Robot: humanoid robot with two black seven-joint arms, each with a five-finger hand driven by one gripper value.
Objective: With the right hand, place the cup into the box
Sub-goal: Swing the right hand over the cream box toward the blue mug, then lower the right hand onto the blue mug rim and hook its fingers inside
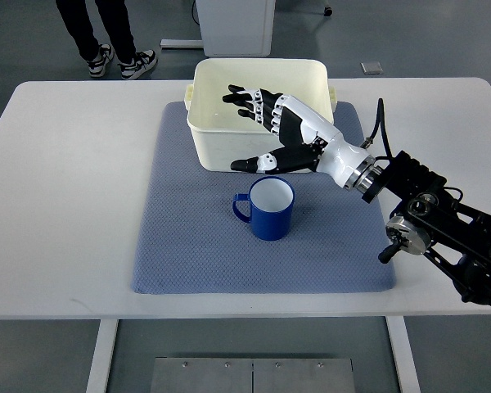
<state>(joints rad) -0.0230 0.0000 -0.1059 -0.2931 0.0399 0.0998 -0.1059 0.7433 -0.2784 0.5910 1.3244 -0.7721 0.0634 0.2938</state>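
A blue cup (266, 210) with a white inside stands upright on the blue-grey mat (188, 246), its handle to the left. A cream box (258, 86) stands just behind it on the mat. My right hand (258, 131) hovers above the box's front wall and just behind the cup. Its fingers (247, 102) are spread over the box and its thumb (254, 163) points left above the cup's rim. It holds nothing. The left arm is out of view.
The mat lies on a white table (57, 188). A person's legs and sneakers (114, 49) stand beyond the table's far left. A white cabinet base (236, 24) stands behind the box. My right arm (442, 229) crosses the table's right front.
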